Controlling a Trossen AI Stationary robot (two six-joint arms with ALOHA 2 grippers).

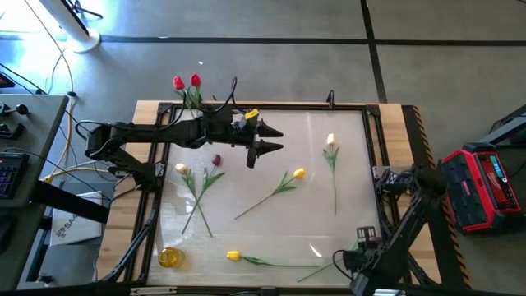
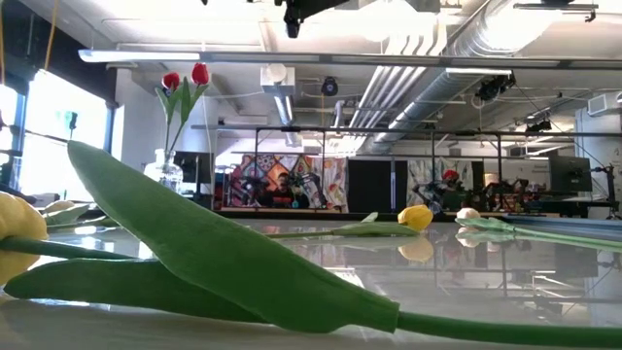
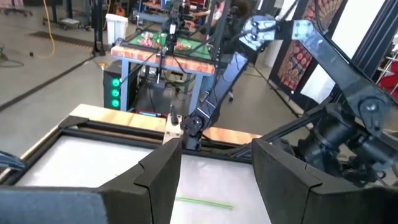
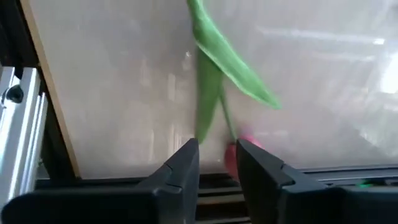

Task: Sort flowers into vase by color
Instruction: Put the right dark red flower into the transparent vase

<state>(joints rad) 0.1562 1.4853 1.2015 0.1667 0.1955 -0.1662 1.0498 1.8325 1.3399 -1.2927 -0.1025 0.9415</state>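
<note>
A clear vase [image 2: 167,171] with two red tulips [image 1: 186,82] stands at the table's far edge. Loose tulips lie flat on the white tabletop: cream [image 1: 181,168], maroon [image 1: 216,159], yellow [image 1: 298,173], cream [image 1: 330,140] and yellow [image 1: 234,256]. My left gripper [image 1: 275,140] hovers open and empty high over the far middle. My right gripper [image 4: 217,158] points down at the near right corner, fingers slightly apart. A red-pink tulip head [image 4: 241,149] lies just past them, its stem and leaf [image 4: 217,62] running away over the table. My right gripper comes from above at the red-pink tulip's head end [image 4: 233,155], which lies on the table beside one finger [image 4: 261,168]. Whether that finger touches the head I cannot tell, as the picture is blurred there.
A small yellow round object [image 1: 170,257] sits at the near left corner. A dark metal frame [image 1: 156,181] borders the tabletop. A red-and-black case [image 1: 485,185] sits off the table's right side. Open tabletop lies between the scattered stems in the middle.
</note>
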